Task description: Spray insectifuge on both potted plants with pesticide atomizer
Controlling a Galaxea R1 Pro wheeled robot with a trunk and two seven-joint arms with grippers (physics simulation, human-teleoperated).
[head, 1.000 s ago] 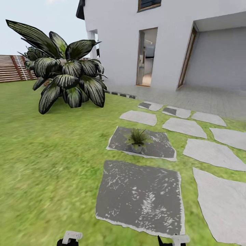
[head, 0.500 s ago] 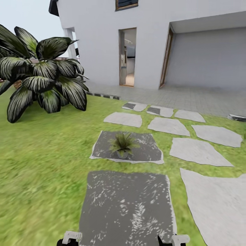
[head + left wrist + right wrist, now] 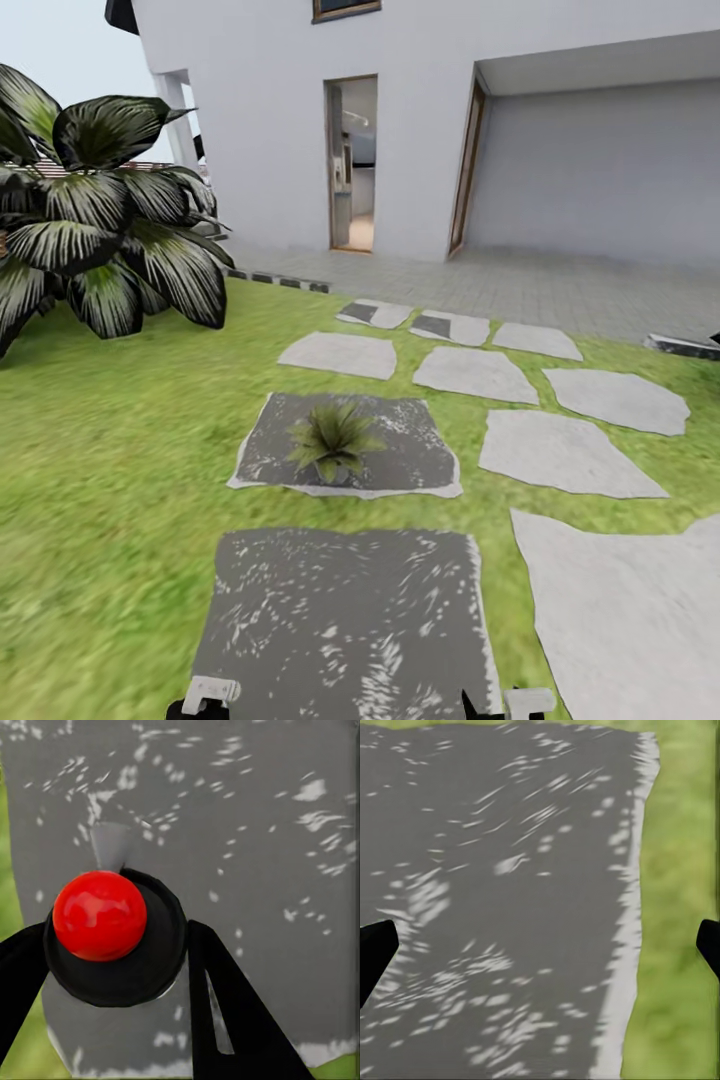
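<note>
Left jaws point(image 3: 112, 967) clamp the pesticide atomizer point(image 3: 105, 930); right jaws point(image 3: 540, 945) spread apart over a stepping stone point(image 3: 495, 900).

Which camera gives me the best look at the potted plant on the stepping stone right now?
The head view: the potted plant sits whole on the farther dark grey stone, ahead of the robot and slightly left. The left wrist view looks down on a red-topped black cap over grey stone; the right wrist view on stone and grass.
</note>
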